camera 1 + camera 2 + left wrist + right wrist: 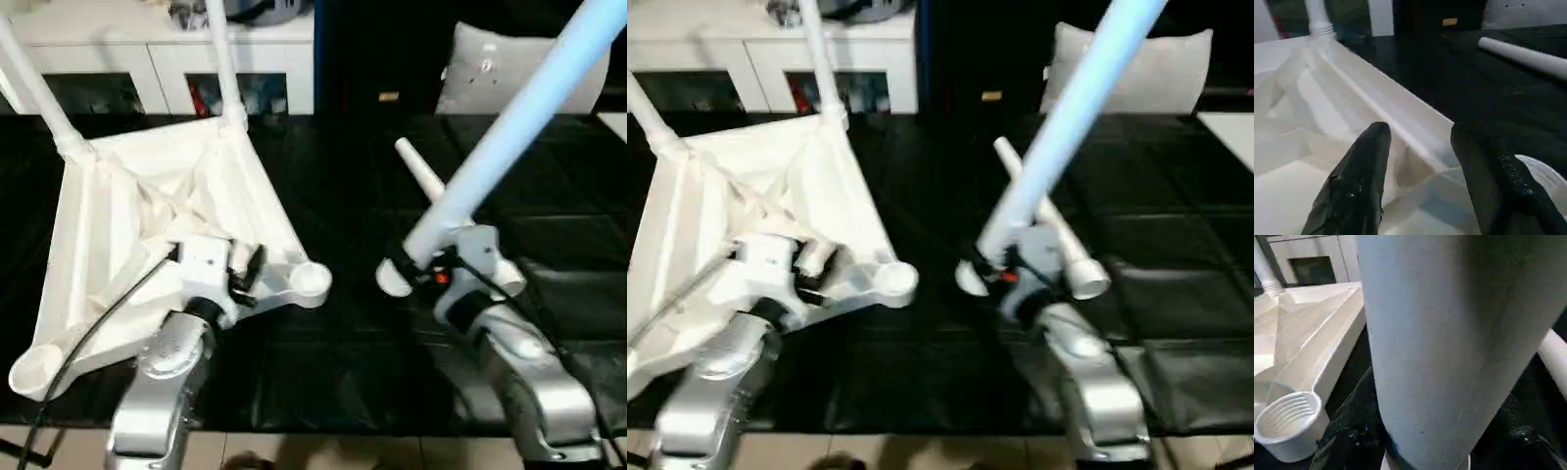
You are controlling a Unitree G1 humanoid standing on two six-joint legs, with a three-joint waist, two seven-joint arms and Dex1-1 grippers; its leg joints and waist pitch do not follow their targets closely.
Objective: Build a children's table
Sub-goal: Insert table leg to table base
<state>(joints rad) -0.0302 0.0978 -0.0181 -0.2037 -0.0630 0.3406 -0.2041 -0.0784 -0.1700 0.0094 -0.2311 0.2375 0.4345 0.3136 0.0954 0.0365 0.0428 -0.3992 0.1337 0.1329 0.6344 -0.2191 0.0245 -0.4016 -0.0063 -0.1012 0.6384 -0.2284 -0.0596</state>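
The white tabletop lies upside down on the left, ribbed underside up. Two white legs stand in its far corner sockets. The near right socket is empty. My left gripper is open astride the tabletop's rim just beside that socket, one black finger on each side of the rim wall. My right gripper is shut on the lower end of a third leg, which slants up and to the right. That leg's foot hangs right of the empty socket. Another leg lies loose on the black surface behind it.
The work surface is a black cover reaching to the front edge. A grey cushion stands at the back right. A white cabinet runs along the back left.
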